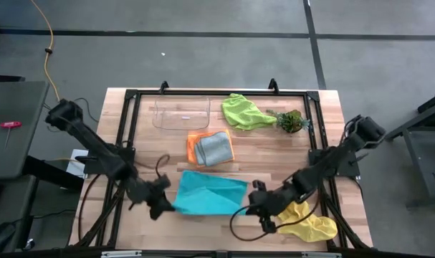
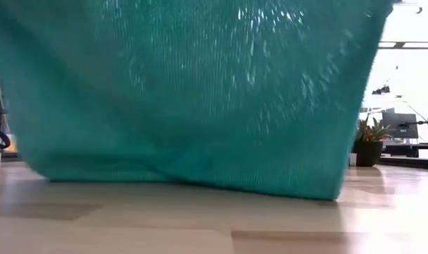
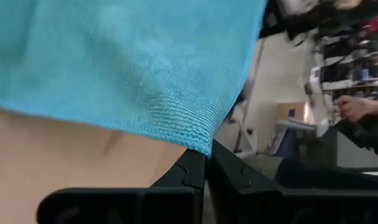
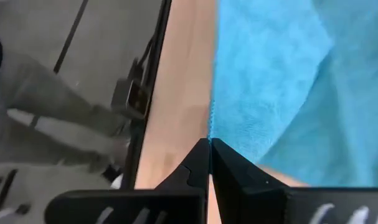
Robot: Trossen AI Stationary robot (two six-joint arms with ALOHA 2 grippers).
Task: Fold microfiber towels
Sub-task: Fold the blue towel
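Left gripper (image 1: pixel 162 203): fingers closed on the left corner of the teal towel (image 1: pixel 211 193), at the near-left part of the table. In the left wrist view the two dark fingers (image 3: pixel 195 171) meet with the towel's hemmed corner pinched between them. The left arm reaches in from the far-left edge of the table, slanting down and toward the near centre.

Right gripper (image 1: pixel 254 201): fingers closed on the right edge of the same towel; in the right wrist view the fingertips (image 4: pixel 201 155) press together on the towel's edge, bare wood beside them. The right arm slants in from the right edge, bent low toward the near centre.

The teal towel hangs between the two grippers, part lifted off the wooden table (image 1: pixel 324 122); in the low view it fills most of the frame as a curtain with its lower edge on the tabletop.

Yellow towel (image 1: pixel 312 223): crumpled at the near right, just beside the right gripper. Grey towel (image 1: pixel 215 147): folded, resting on the orange towel (image 1: pixel 194 147), at table centre. Lime green towel (image 1: pixel 244 111): bunched at the far side, near a leafy plant sprig (image 1: pixel 291 120). Clear plastic tray (image 1: pixel 181 113): far left of centre.
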